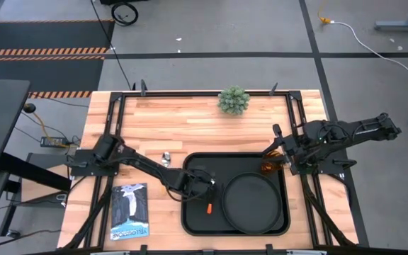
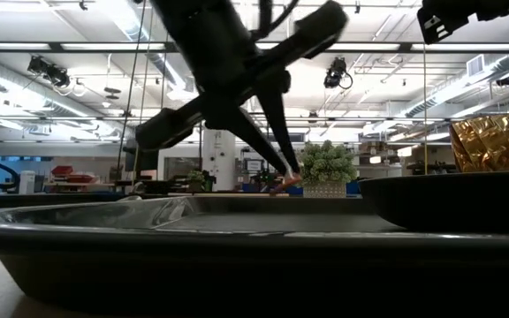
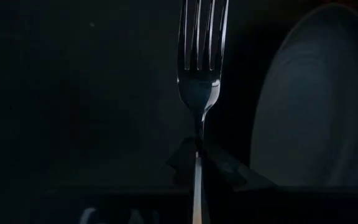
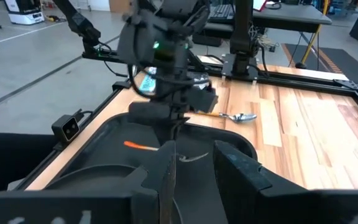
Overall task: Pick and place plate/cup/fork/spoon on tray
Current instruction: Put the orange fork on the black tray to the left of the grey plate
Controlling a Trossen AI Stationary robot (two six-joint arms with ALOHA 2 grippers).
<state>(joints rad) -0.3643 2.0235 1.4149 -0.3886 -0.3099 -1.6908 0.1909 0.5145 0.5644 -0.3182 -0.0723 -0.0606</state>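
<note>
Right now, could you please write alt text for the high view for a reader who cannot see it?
Seen from above, the left gripper holds the fork over the black tray on a wooden table, beside the round black plate. The right gripper is at the amber cup on the tray's far right corner.

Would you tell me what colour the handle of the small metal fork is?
Orange, on the small silver-tined fork; the high view shows it best.

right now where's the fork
In the high view the fork is over the left part of the tray, just left of the plate, held by the left gripper; the left wrist view shows its tines beyond the fingers.
</note>
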